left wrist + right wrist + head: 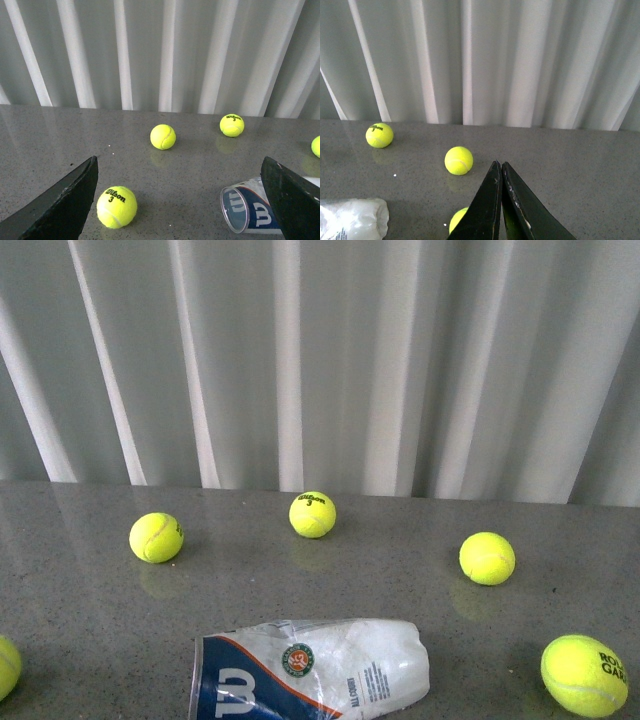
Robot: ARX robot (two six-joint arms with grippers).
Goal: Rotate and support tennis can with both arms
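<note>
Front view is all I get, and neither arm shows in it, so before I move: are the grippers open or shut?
Observer: The left gripper is open wide.
Operator: And the right?
Observer: The right gripper is shut, holding nothing.
Operator: Which end of the can is open?
Observer: The clear plastic Wilson-labelled tennis can lies on its side, open mouth facing the left wrist camera.

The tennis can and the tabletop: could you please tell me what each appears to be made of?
Tennis can: thin clear plastic, glossy; its bare end looks see-through and crinkled, with a printed navy, white and orange label wrapped round it. Tabletop: grey, speckled and polished, probably stone or a stone-look laminate; faint reflections of the tennis balls show on it.
</note>
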